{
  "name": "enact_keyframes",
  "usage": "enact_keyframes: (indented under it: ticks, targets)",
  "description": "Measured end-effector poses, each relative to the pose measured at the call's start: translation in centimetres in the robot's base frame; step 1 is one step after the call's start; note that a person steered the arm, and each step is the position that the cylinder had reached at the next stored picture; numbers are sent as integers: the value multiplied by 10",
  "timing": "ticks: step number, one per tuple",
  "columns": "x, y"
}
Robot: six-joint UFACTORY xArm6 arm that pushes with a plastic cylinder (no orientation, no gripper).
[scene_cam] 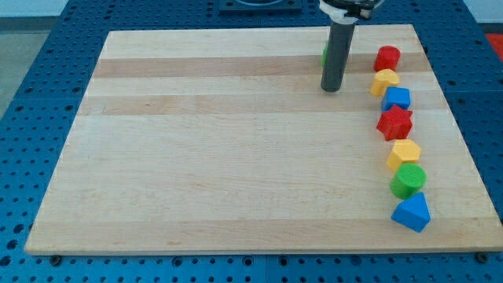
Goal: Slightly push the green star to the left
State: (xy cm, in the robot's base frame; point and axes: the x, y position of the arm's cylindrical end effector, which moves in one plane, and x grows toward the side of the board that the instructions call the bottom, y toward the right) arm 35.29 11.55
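Observation:
Only a thin green sliver of the green star [324, 53] shows, near the view's top just left of my dark rod; the rod hides the rest, so its shape cannot be made out. My tip [331, 89] rests on the wooden board [220, 157], a little below that green sliver in the view. It stands left of the column of blocks on the view's right and touches none of them.
A column of blocks runs down the board's right side: a red cylinder [387, 57], a yellow block [385, 80], a blue cube [398, 97], a red star [394, 123], a yellow hexagon [404, 153], a green cylinder [408, 180] and a blue triangle [413, 212].

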Motion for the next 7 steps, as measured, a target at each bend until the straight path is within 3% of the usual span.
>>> enact_keyframes:
  ticks: [1, 4, 5, 6, 7]
  targets:
    - [-3, 45]
    - [-54, 47]
    - [-92, 47]
    - [-101, 47]
    - [-80, 27]
